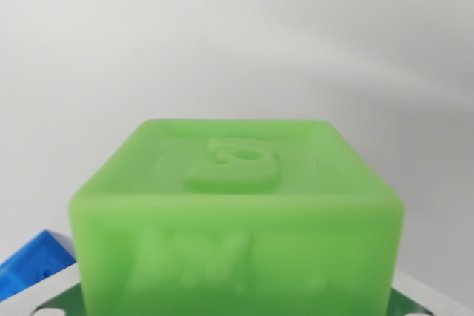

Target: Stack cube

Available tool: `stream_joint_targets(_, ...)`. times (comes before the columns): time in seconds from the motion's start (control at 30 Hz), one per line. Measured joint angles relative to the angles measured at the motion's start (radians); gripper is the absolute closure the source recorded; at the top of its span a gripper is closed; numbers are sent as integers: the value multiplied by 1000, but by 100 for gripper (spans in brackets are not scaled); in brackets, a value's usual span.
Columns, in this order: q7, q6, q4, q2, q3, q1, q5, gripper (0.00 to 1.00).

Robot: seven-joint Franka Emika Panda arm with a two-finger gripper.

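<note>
A translucent green cube fills the lower middle of the wrist view, very close to the camera. Its top face carries a raised figure and its near face has raised lettering. Part of a blue block shows low at the wrist view's left, partly hidden behind the green cube. Darker green edges peek out beneath the cube at both bottom corners; I cannot tell what they belong to. The tips of both gripper fingers show at the bottom corners, but I cannot see whether the cube is held.
Behind the cube lies a plain, blurred white-grey surface across the whole upper half. Nothing else stands out in it.
</note>
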Motion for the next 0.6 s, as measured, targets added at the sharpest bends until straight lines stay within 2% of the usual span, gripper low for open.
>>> stream_joint_targets(0.6, 130, 23, -92, -68, 0, 9, 0, 100)
